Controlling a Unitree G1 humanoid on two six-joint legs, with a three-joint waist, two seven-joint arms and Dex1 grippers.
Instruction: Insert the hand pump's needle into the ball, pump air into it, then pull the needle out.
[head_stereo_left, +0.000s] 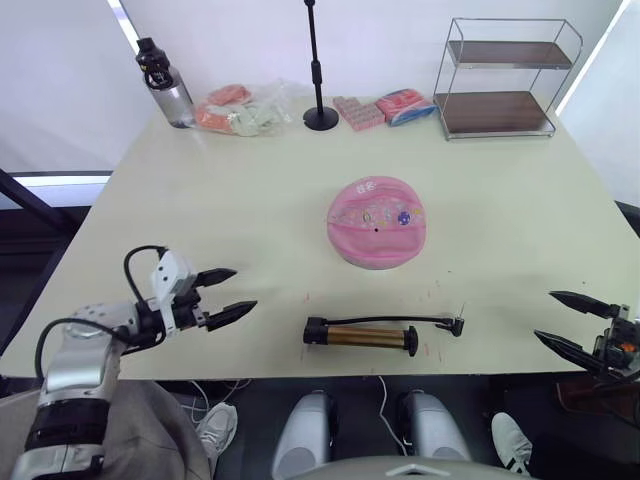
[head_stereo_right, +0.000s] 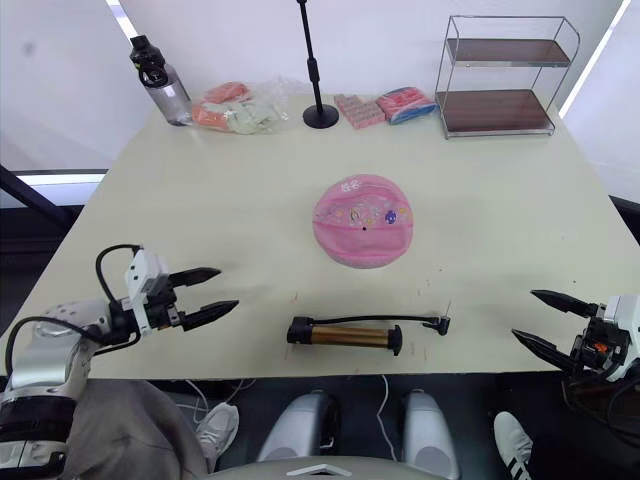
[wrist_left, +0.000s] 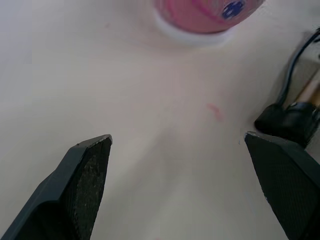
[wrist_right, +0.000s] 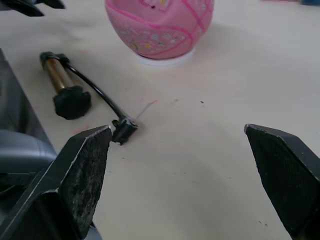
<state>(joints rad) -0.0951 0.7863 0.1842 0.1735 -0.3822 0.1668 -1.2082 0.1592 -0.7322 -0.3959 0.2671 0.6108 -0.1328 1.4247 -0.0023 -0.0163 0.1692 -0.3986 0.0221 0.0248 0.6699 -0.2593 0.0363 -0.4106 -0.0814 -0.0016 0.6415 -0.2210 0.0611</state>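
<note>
On my screens the ball (head_stereo_left: 377, 221) sat near the middle of the desk (head_stereo_left: 200, 190), pink and wrinkly, resting on a white ring, with its black valve dot facing up. The hand pump (head_stereo_left: 362, 334) lay flat along the near edge of the desk, in front of the ball and apart from it, nothing touching it. Its black hose (head_stereo_left: 410, 321) arched over the gold barrel toward my right side, ending in a small black fitting with the needle (wrist_right: 144, 109) sticking out as a thin pin pointing roughly toward the ball.

My left gripper (head_stereo_left: 226, 294) hovered over the near left corner of the desk, its fingers (wrist_left: 85, 175) spread apart and holding nothing, pointing toward the pump's black end cap but well short of it. My right gripper (head_stereo_left: 570, 322) hung over the near right corner of the desk, fingers (wrist_right: 82, 170) likewise released and empty; through its wrist camera the hose fitting lay just beyond one fingertip.

Along the far edge I saw a water bottle (head_stereo_left: 165, 84), some bagged snacks (head_stereo_left: 240, 108), a black stand (head_stereo_left: 319, 68), coloured packets (head_stereo_left: 385, 108) and a wire shelf rack (head_stereo_left: 506, 78).
</note>
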